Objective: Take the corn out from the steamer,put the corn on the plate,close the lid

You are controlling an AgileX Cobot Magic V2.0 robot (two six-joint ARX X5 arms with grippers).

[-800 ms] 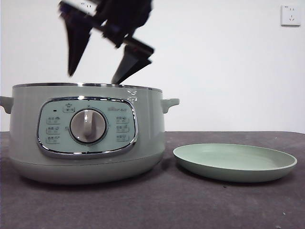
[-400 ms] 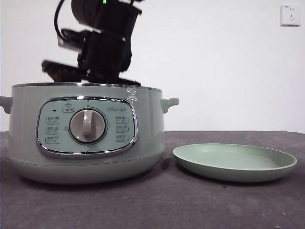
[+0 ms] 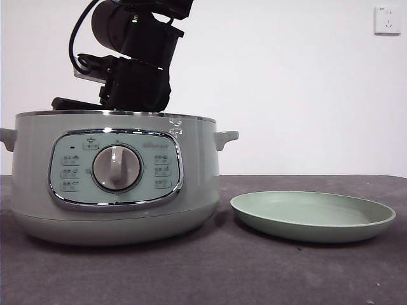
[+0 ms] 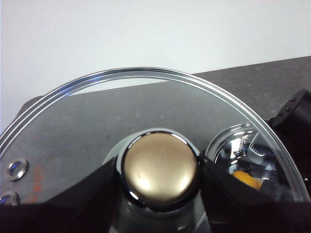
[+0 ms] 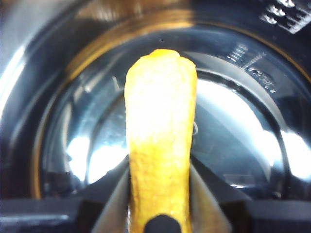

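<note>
The steamer [image 3: 114, 178] is sitting on a dark table [image 3: 210, 273], and its tall wall is hiding what is inside from the front. The plate [image 3: 313, 216] is lying just beside the steamer with nothing on it. A white wall socket [image 3: 387, 20] is up behind the plate. The right gripper [image 5: 160, 213] is reaching down into the steamer, pinching the corn [image 5: 160, 141] between its jaws. The left gripper [image 4: 158, 194] is squeezing the knob [image 4: 159, 167] of the lid [image 4: 87, 126], holding it off the steamer. The small writing on the steamer's panel is too blurry to read.
</note>
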